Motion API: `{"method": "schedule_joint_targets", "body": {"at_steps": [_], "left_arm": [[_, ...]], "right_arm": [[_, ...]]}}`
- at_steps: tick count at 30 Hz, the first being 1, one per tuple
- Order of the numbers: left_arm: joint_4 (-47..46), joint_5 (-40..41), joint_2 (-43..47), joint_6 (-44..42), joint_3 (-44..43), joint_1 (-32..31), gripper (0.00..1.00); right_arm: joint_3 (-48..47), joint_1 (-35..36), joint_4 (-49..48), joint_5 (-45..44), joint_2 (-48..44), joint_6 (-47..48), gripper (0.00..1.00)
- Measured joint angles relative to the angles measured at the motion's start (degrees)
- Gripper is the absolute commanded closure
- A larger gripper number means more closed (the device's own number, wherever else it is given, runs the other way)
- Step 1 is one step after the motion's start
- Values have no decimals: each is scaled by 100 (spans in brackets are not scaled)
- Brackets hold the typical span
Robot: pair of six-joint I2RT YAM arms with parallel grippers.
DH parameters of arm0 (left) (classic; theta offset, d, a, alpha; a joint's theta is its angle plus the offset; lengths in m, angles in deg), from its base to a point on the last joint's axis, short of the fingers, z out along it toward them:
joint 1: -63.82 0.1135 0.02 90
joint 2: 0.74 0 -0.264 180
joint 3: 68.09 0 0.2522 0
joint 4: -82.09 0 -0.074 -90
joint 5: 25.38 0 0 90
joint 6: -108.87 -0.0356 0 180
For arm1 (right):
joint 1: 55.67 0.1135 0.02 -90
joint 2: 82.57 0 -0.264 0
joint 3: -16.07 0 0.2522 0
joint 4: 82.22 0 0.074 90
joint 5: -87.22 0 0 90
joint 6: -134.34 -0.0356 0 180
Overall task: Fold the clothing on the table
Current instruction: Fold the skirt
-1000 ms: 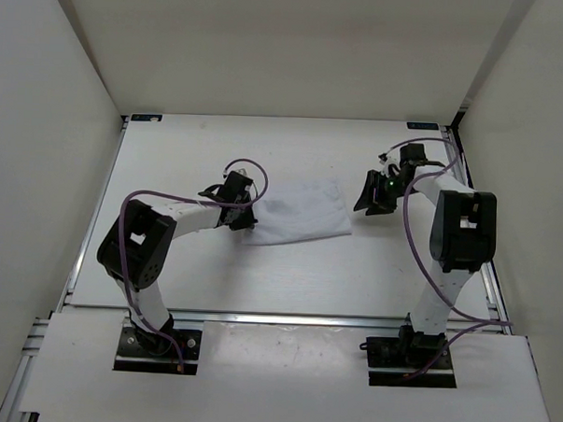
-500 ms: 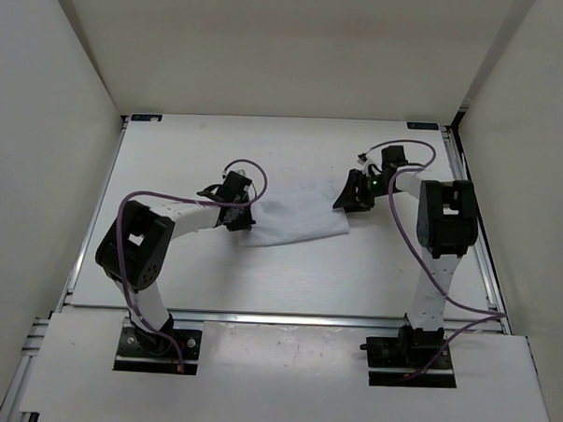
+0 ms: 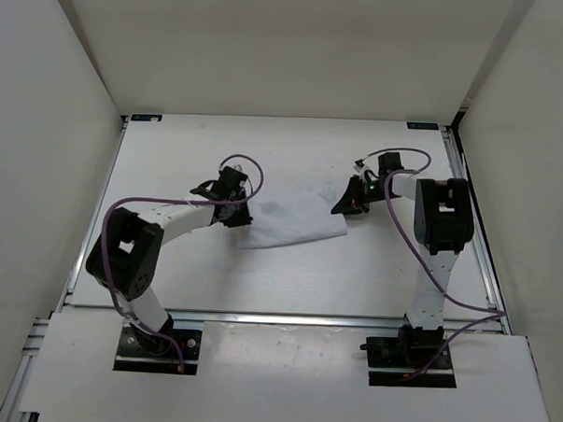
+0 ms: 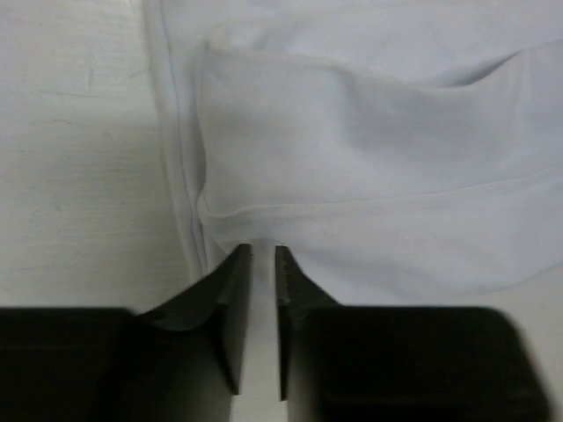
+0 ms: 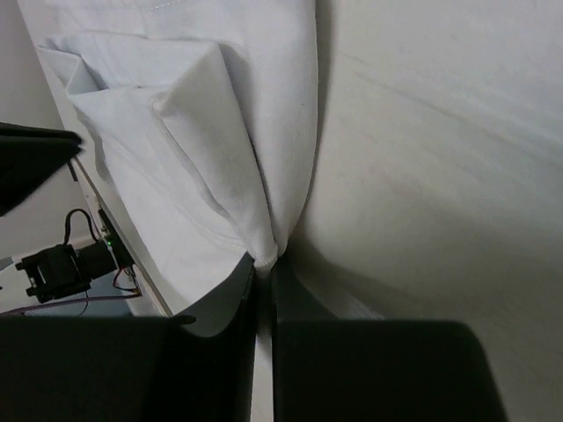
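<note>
Now the left gripper (image 4: 263,251) stands barely open at the left hem of the clothing (image 3: 295,216), which lies long-axis left to right on the table (image 3: 307,278). The right gripper (image 5: 262,264) pinches the middle of its right edge.

The clothing (image 4: 369,149) runs off the frame's top and right edges; from above, the right pincer (image 3: 342,203) hides part of its right edge.
</note>
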Motion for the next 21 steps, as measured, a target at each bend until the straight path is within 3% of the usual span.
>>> {"method": "schedule_joint_targets", "body": {"at_steps": [2, 8, 10, 15, 21], "left_arm": [[50, -57, 245, 9, -103, 96, 55], [-92, 85, 914, -35, -614, 713, 53], [-127, 251, 955, -59, -614, 813, 59], [-125, 555, 564, -68, -444, 629, 99], [42, 876, -293, -101, -343, 114, 100]], "right_arm": [[144, -44, 42, -94, -127, 28, 100], [570, -195, 374, -424, -544, 219, 100], [695, -223, 435, -514, -649, 269, 100], [885, -216, 634, -691, -863, 326, 100], [1029, -175, 896, -986, -1126, 422, 100]]}}
